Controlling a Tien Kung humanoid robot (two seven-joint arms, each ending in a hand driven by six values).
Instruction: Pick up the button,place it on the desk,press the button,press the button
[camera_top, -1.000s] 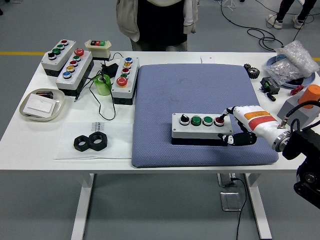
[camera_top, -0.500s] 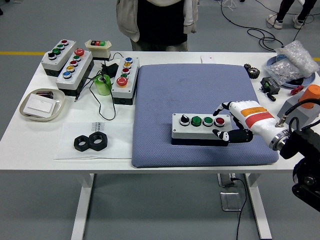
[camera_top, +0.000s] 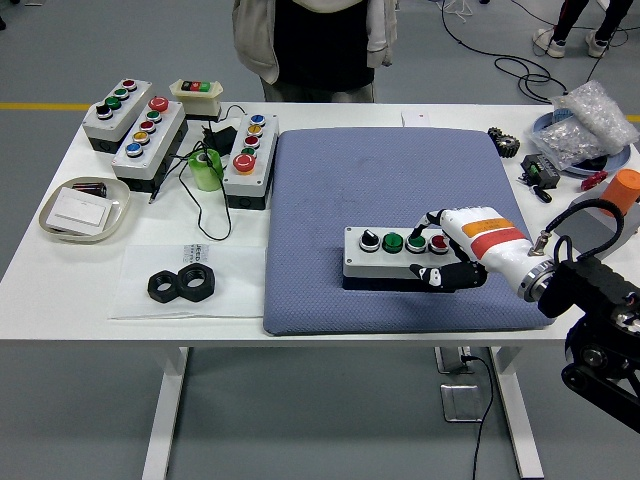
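A grey button box (camera_top: 403, 256) lies on the blue mat (camera_top: 400, 190), with a black knob, two green buttons and a red button in a row on top. My right hand (camera_top: 440, 250), white with an orange stripe, reaches in from the right over the box's right end. Its index fingertip (camera_top: 418, 237) is on or just above the right green button, and the thumb (camera_top: 432, 274) is against the box's front. The other fingers are curled. The hand holds nothing. My left arm is out of view.
Three more button boxes (camera_top: 148, 137) and a small switch box (camera_top: 195, 93) stand at the far left. A green tape roll (camera_top: 207, 170), a tray (camera_top: 85, 208) and black nuts (camera_top: 183, 284) lie left. Parts and a bag (camera_top: 588, 118) are at the far right. A person (camera_top: 313, 45) stands behind.
My right hand has moved left along the box. Its index fingertip went from the red button at the right end to the green button beside it.
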